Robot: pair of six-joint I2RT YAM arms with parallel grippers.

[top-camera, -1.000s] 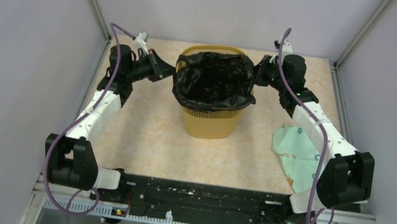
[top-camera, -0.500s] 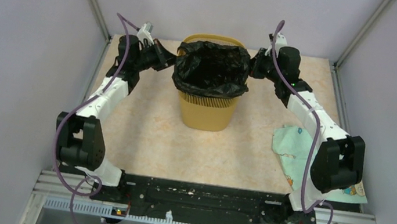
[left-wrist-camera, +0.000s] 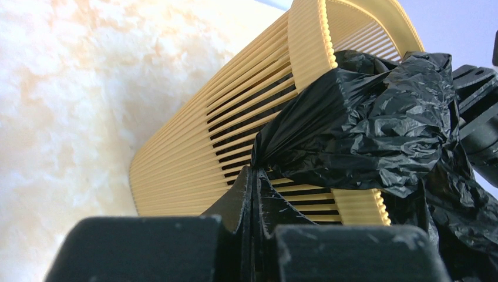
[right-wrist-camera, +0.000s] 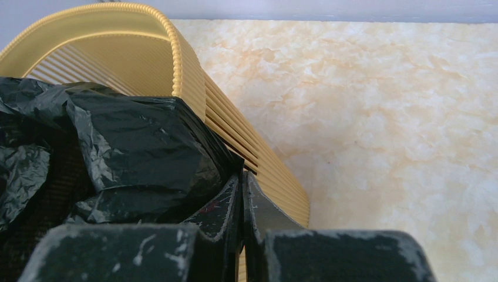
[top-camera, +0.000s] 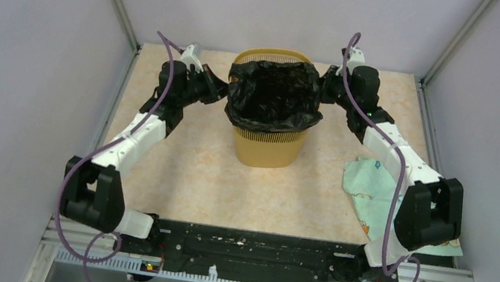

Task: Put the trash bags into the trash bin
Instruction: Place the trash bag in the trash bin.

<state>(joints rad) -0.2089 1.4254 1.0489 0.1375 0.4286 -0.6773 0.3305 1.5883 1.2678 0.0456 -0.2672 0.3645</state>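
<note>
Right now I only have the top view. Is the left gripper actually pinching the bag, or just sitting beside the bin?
Observer: The left wrist view shows the left gripper shut, with a fold of the bag drawn into its tips.
Operator: Where on the bin?
Observer: Outside the bin, at the slotted band just below the rim. The bag is draped over the rim there.
Operator: Right side the same?
Observer: Its wrist view shows the right gripper shut too, tips close to the outer wall. The bag's edge runs right into them, so it looks pinched.
</note>
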